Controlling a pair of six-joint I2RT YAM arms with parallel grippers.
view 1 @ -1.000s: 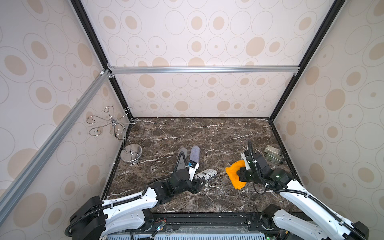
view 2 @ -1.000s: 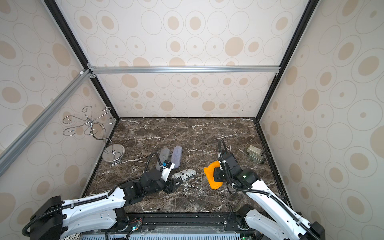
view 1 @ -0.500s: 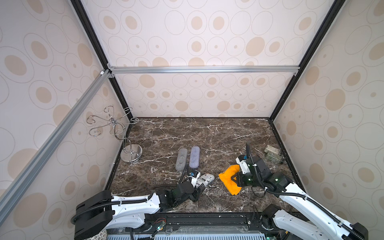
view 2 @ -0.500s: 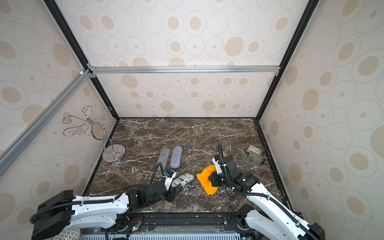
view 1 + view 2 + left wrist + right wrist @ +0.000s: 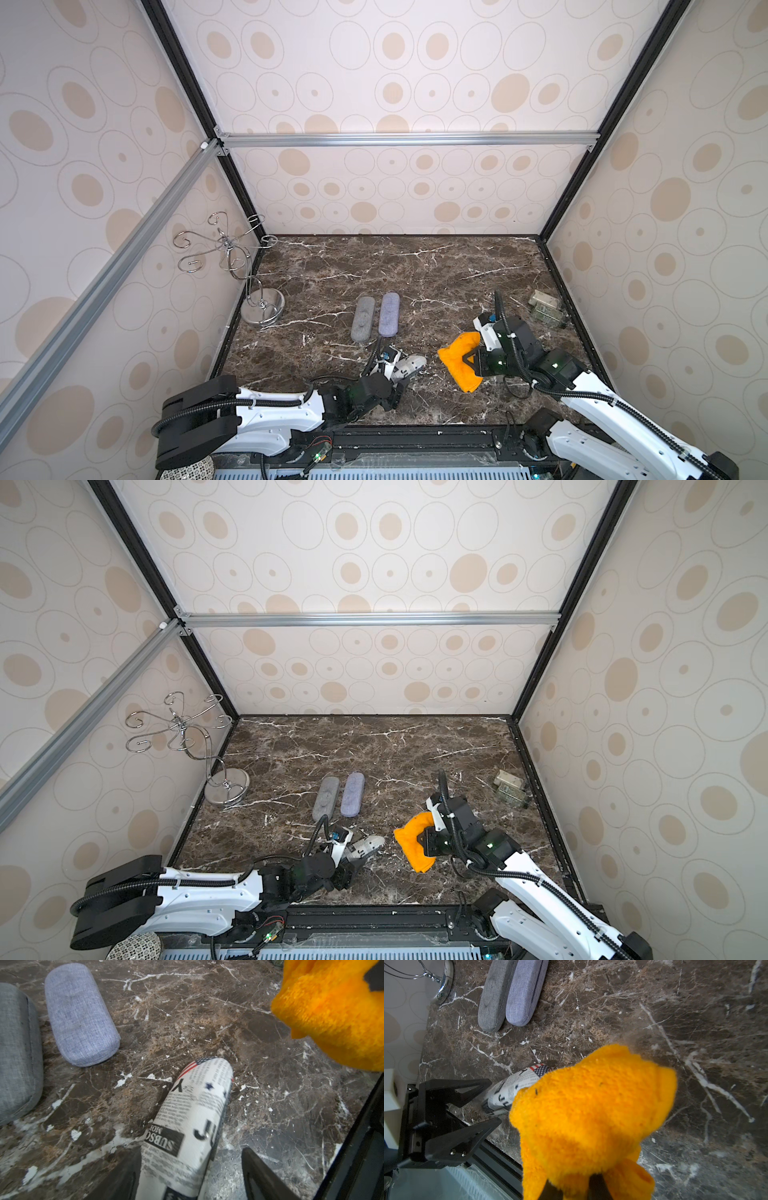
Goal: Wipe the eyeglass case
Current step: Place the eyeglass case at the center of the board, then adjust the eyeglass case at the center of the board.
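Top-view clock, 12 = back wall. At 9 o'clock a chrome wire stand [image 5: 261, 305] sits on the dark marble surface [image 5: 415, 270], out of play. Just toward 10 o'clock from centre, a grey fabric eyeglass case [image 5: 363, 319] and a lavender fabric eyeglass case [image 5: 389, 313] lie side by side, touching or nearly so. At 6 o'clock, near the front edge, is the newspaper-print eyeglass case [image 5: 410, 365], flat on the surface, long axis pointing to about 2 o'clock; judged to be the one getting wiped. The left gripper [image 5: 495, 1102] is at its near end with jaws apart, straddling it: one finger looks against the case side, the other stands clear, so nothing is clamped. At 4 o'clock the right gripper [image 5: 471, 362] is clamped together on a fluffy orange cloth [image 5: 459, 359], which hangs bunched just beside the far tip of the printed case; can't tell if it touches. At 3 o'clock are small greenish blocks [image 5: 547, 311], well apart. Risks: the case is unpinned on smooth marble, so a wiping push would likely slide or spin it, toward the fabric cases at 11 o'clock or off the front edge at 6. The bunched cloth may present a poor wiping face. Loose cloth could drag over the open left fingers and snag. Three cases sit close together, so the cloth could land on the wrong one.
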